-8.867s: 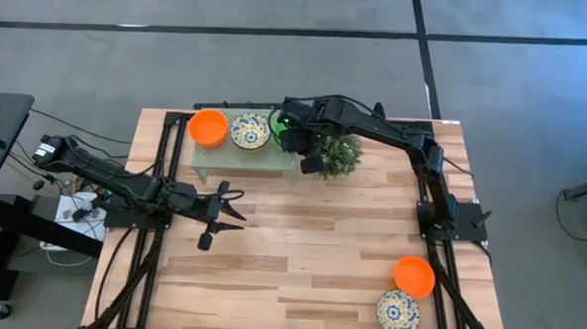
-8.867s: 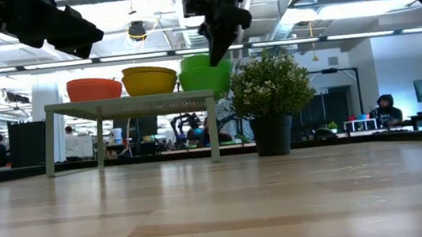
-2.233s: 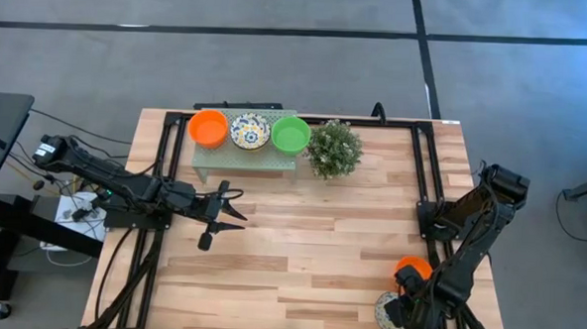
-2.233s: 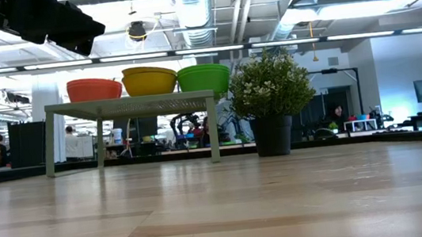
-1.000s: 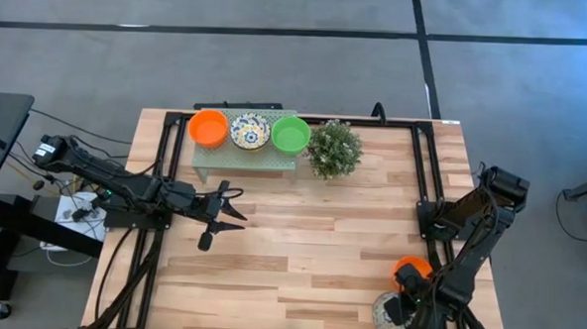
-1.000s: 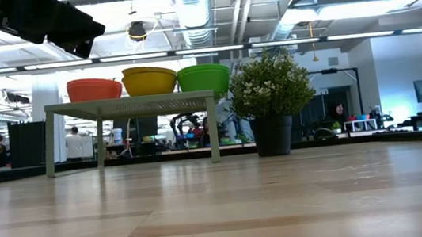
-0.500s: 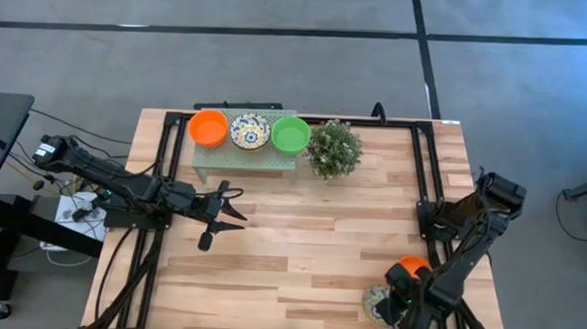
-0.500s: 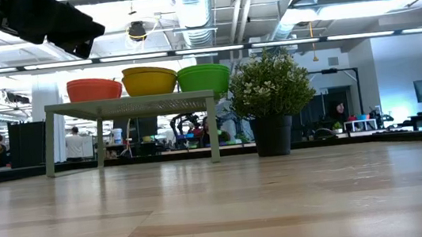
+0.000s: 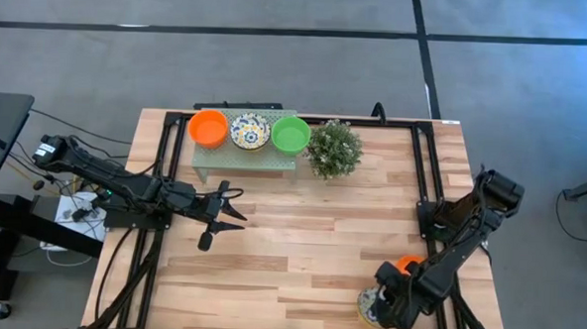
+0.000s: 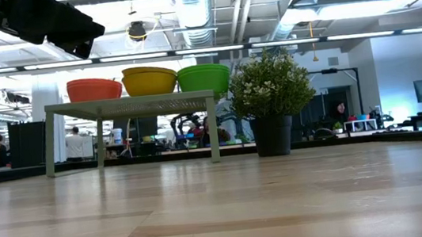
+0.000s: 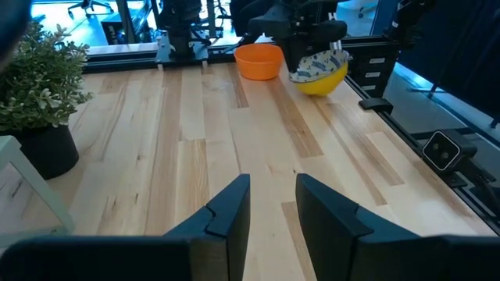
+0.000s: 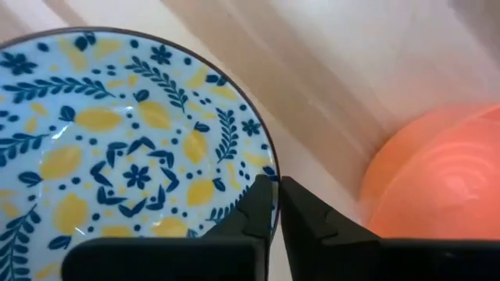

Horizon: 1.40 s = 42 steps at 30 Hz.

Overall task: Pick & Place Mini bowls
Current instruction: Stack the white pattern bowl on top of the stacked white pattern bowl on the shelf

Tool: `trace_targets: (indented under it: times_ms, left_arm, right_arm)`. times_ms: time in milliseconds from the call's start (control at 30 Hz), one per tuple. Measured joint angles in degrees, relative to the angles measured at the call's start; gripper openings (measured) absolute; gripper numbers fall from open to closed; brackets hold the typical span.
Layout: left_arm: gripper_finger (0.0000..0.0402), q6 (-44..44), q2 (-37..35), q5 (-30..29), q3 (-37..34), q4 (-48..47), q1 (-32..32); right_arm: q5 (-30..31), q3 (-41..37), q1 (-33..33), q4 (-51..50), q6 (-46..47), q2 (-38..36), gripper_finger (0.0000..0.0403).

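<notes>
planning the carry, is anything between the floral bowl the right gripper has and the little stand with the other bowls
The right gripper pinches the floral bowl by its rim. The potted plant stands just beside the stand, on its near-right side; otherwise bare tabletop.

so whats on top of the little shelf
Three bowls in a row on the shelf: orange bowl, floral bowl, green bowl. Nothing shows inside them; their undersides are hidden.

Wooden table (image 9: 300,234) carries small stand (image 9: 244,154) (three bowls atop), potted plant (image 9: 333,148), orange bowl (image 9: 406,263).
</notes>
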Motion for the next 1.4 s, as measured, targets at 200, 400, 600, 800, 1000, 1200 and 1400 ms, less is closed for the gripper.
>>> trace_targets:
  times_ms: [200,400,600,800,1000,1200,1400]
  left_arm:
    - [0.0106,0.0,0.0,0.0,0.0,0.0,0.0]
    - [0.0106,0.0,0.0,0.0,0.0,-0.2,0.0]
    - [0.0106,0.0,0.0,0.0,0.0,-0.2,0.0]
    - [0.0106,0.0,0.0,0.0,0.0,-0.4,0.0]
    - [0.0106,0.0,0.0,0.0,0.0,-0.4,0.0]
    - [0.0106,-0.2,0.0,0.0,0.0,-0.4,0.0]
    - [0.0106,-0.2,0.0,0.0,0.0,-0.4,0.0]
  right_arm:
    - [-0.1,-0.1,-2.3,-1.2,-1.6,-2.3,0.0001]
    - [1.5,-0.1,-5.1,-2.3,-5.7,-4.4,0.0000]
    - [1.2,-0.1,-8.2,-2.1,-10.1,-4.5,0.0000]
    - [1.2,2.7,-11.2,-2.6,-16.6,-4.5,0.0010]
    - [-2.0,7.6,-14.1,-5.3,-20.9,-4.5,0.0048]
    - [-8.2,7.9,-14.0,-4.8,-20.0,-3.7,0.0100]
    - [-9.3,7.9,-12.4,-4.9,-20.0,-0.7,0.0156]
